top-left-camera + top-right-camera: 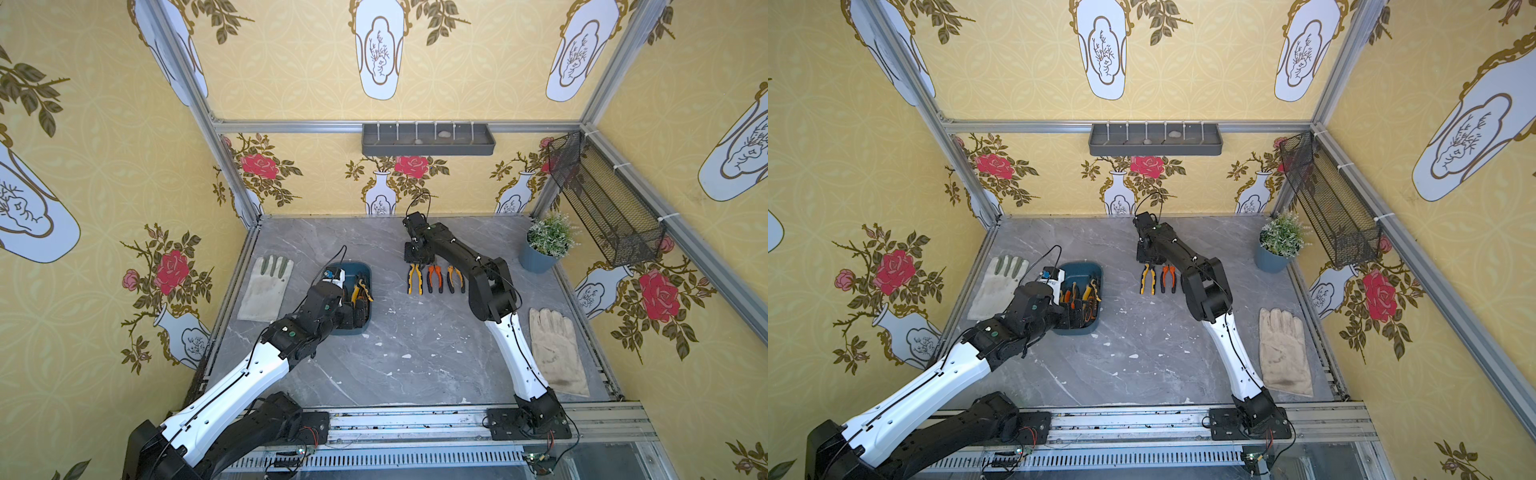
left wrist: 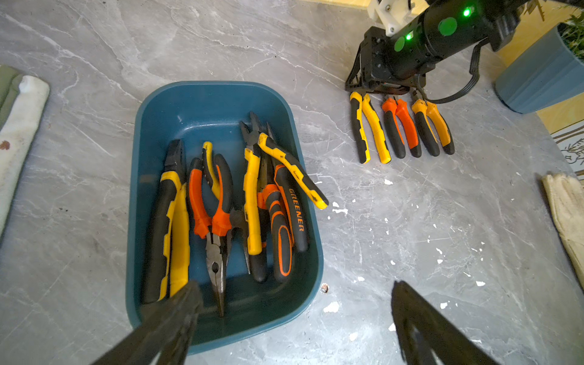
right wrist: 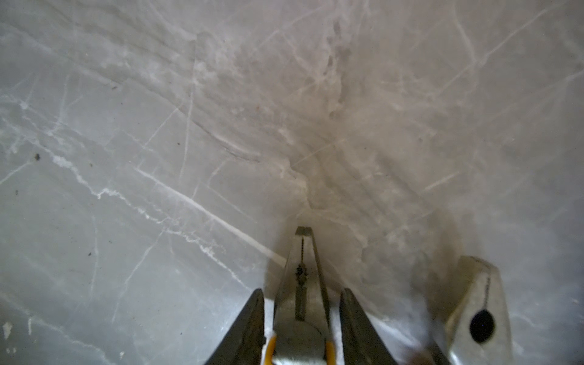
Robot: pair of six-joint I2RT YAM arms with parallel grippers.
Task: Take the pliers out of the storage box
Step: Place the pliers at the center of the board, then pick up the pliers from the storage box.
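Grey marbled desk (image 1: 395, 353) inside yellow floral walls, in both top views. The storage box (image 1: 357, 269) sits on the desk's left half with pliers (image 1: 360, 291) heaped inside, and the left tool (image 1: 356, 311) hangs over the box's near end. Three more pairs (image 1: 434, 279) lie in a row well right of the box. The right tool (image 1: 415, 258) is down at the head of the one nearest the box.

Left wrist view: the left tool's fingers (image 2: 186, 303) are spread wide and hold nothing. One is above the box's near rim and the other is outside it, over bare desk. A yellow-handled pair (image 2: 294, 172) tops the heap, with one handle poking over the rim. I would take that one first, closing across both handles near the pivot. A straight lift should keep the neighbours and the box from being dragged along.

Right wrist view: the right tool's fingers (image 3: 252, 319) flank the yellow pair's head (image 3: 300, 284), with a sliver of desk showing on either side, so it is released rather than pinched. It should rise straight, since another pair's head (image 3: 477, 300) lies just beside.
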